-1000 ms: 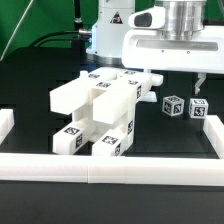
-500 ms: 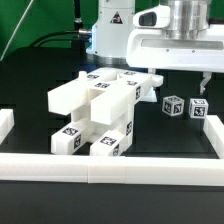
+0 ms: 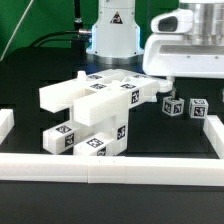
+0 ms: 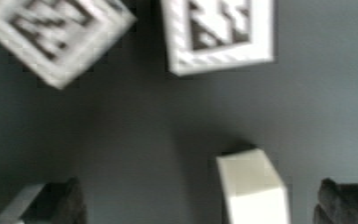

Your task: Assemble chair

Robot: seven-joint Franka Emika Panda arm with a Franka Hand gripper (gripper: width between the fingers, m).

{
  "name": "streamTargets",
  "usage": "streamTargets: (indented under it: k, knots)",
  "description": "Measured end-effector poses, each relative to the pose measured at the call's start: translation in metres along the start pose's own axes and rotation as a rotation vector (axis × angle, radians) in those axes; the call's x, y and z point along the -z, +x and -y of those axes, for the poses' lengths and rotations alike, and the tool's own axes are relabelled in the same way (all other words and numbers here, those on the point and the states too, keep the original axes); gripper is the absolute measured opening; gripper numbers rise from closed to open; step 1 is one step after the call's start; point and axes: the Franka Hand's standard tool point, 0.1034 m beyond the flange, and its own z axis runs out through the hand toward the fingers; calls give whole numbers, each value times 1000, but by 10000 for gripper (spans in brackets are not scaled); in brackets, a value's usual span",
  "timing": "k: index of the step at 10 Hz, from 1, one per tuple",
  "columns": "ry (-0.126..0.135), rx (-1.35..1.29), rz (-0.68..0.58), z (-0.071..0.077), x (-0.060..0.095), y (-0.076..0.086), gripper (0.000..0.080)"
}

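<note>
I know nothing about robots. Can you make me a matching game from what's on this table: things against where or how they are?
1 chair; 2 small cubes; 3 front rail; 4 fingers.
a open, gripping nothing; b exterior view's right; c middle of the table; d bordering the edge nearest the exterior camera.
Pairs: 1-c, 2-b, 3-d, 4-a.

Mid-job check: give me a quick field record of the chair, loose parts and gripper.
assembly: chair partly joined, one white structure standing on the black table
loose parts: two tagged cubes, side by side at the exterior view's right, apart from the chair
gripper: gripper open, clamping nothing
</note>
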Motion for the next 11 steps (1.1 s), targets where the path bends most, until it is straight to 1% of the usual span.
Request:
streamTargets:
  k: [3,4,5,7,8,9,11]
  knots:
    - [-1,7,-1,-1,-1,-1,649]
    - [0,16,-10,3,-3,-5,649]
    - [-2,48,-10,14,-4,-10,649]
    - [-7,85,-11,18,-11,-8,649]
    - [-8,87,-28,15,-16,-10,649]
    - [-14,84,-28,9,-19,-16,649]
    - [-22,76,-30,2,-24,-24,649]
